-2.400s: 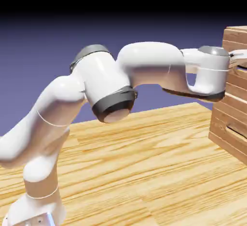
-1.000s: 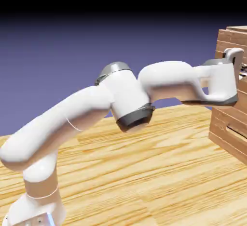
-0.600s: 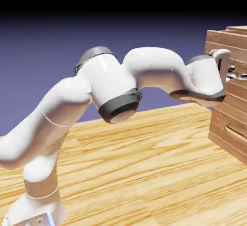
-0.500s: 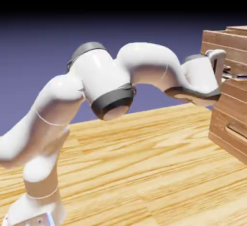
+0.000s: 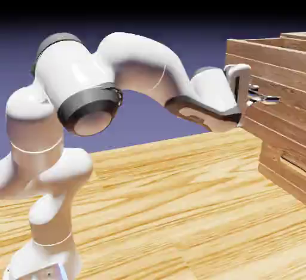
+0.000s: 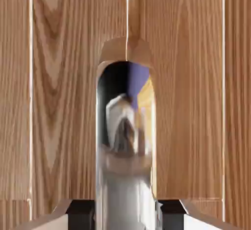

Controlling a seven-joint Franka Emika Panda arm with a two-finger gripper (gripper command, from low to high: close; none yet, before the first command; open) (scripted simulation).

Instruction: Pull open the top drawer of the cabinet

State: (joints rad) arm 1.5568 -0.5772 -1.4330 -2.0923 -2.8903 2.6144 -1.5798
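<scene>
I see reddish, matt plank wood on the top drawer (image 6: pixel 59 77), a mirror-glossy metal handle (image 6: pixel 126 140), and a smooth glossy white arm (image 5: pixel 134 64).

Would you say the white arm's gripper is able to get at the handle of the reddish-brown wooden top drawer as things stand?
Probably yes: the gripper is already at the top drawer, and the hand view shows its shiny metal handle between the fingertips with nothing in the way.

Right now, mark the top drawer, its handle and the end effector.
reddish-brown plank-fronted top drawer (image 5: pixel 263 64), exterior view, front planks.
shiny metal drawer handle (image 6: pixel 126 140), hand view, mid bar.
white end effector (image 5: pixel 258 98), exterior view, at the fingertips.
</scene>
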